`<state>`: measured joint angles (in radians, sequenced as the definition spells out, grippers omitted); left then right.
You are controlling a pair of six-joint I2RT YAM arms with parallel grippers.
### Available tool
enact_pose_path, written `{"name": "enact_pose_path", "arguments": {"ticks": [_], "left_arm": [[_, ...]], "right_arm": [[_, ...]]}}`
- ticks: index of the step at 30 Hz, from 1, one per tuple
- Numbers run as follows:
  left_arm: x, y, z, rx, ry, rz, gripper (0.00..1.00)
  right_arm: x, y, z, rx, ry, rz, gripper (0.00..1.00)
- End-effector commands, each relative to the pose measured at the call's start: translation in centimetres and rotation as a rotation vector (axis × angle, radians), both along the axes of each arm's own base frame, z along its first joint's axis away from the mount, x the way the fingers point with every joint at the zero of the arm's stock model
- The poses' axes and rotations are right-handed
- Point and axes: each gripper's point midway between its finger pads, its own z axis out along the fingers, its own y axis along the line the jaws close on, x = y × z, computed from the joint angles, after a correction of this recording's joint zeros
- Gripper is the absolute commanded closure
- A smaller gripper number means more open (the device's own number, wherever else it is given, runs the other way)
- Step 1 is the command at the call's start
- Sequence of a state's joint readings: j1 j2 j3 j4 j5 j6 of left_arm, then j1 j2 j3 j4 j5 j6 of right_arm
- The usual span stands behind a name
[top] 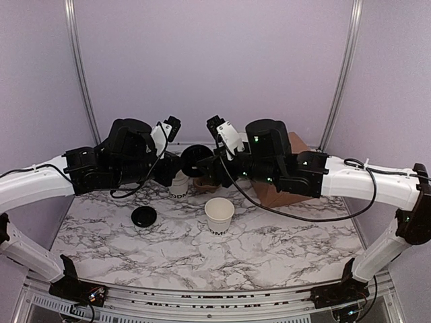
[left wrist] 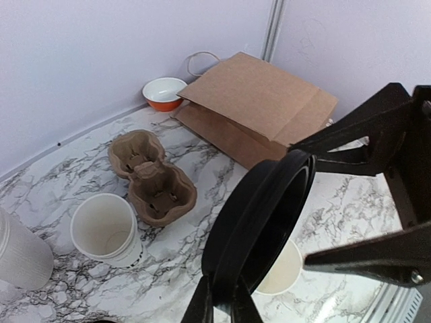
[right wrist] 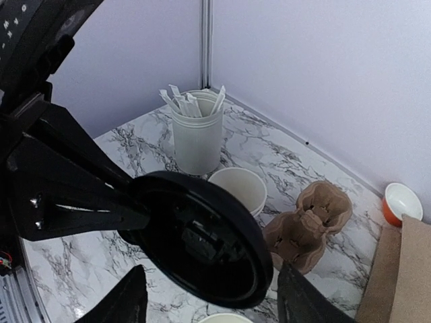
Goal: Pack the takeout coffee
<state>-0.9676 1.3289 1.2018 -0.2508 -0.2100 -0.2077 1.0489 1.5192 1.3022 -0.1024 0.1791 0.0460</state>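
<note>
Lid (left wrist: 259,222) is pinched tight by the left gripper (left wrist: 222,299), the right gripper (right wrist: 212,306) spread wide around it; next, press it onto the cup (left wrist: 283,269) below.

Enclosed by plain pale-lilac walls (top: 215,60) on three sides, joined at the back corners by slim silver metal posts (top: 79,67). Below, a bench (top: 269,249) of white marble pattern with grey veining, evenly and softly lit.
</note>
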Motion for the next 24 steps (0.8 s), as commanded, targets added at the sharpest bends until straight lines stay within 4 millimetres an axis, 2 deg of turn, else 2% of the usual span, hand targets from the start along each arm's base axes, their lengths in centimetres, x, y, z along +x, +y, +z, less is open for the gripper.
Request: {"name": "enact_pose_path", "arguments": {"ticks": [1, 3, 6, 9, 13, 18, 21, 24], "left_arm": [[1.7, 1.0, 0.7, 0.036, -0.156, 0.154, 1.00], [1.7, 1.1, 1.1, 0.062, -0.232, 0.194, 1.00], [1.5, 0.8, 1.6, 0.123, -0.354, 0.250, 1.00], [0.8, 0.0, 2.4, 0.201, -0.489, 0.299, 1.00], [-0.8, -1.5, 3.1, 0.342, -0.682, 0.340, 1.00], [-2.9, -3.5, 3.5, 0.573, -0.947, 0.336, 1.00], [-3.9, -4.2, 3.3, 0.684, -1.108, 0.365, 1.00], [-4.4, -5.5, 1.6, 0.755, -1.176, 0.355, 1.00]], "right_arm": [[-1.4, -1.9, 2.5, 0.069, 0.031, 0.006, 0.30], [-1.9, -2.8, 3.1, 0.095, 0.057, 0.012, 0.24], [-2.0, -4.5, 4.0, 0.156, 0.116, 0.002, 0.20], [-1.2, -6.8, 4.7, 0.242, 0.203, -0.017, 0.17], [0.1, -9.6, 6.6, 0.361, 0.281, -0.007, 0.15], [0.8, -11.1, 8.2, 0.375, 0.290, -0.014, 0.15], [1.0, -11.4, 8.0, 0.329, 0.287, -0.029, 0.15], [1.1, -11.5, 7.1, 0.275, 0.301, -0.040, 0.15]]}}
